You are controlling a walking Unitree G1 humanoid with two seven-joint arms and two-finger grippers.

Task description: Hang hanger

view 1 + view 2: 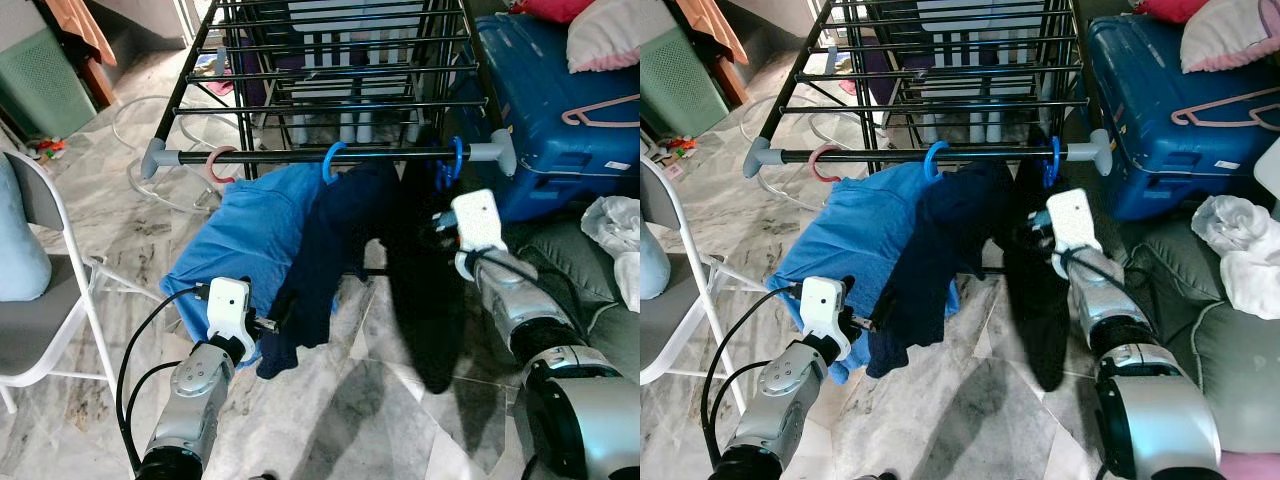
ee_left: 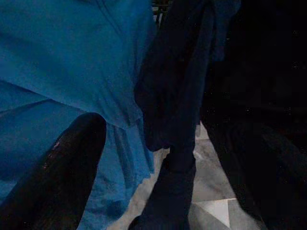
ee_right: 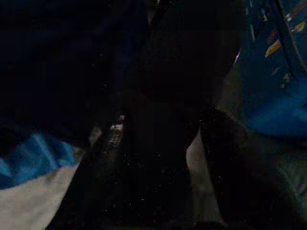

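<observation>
Left eye view: my right gripper (image 1: 443, 222) (grip unreadable) sits just below the blue hanger hook (image 1: 453, 160) on the rail (image 1: 300, 156).

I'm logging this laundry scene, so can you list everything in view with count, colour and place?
Rack: one, black, grey rail ends, ahead.
Hooks: three on the rail, pink, blue, blue.
Shirt: one, light blue, hanging left.
Garments: navy in the middle, black right.
Suitcase: one, blue, right.
Spare hanger: one, pink, on suitcase.
Chair: one, white, far left.
Left gripper: at the navy hem.
Right gripper: against the black garment.
</observation>
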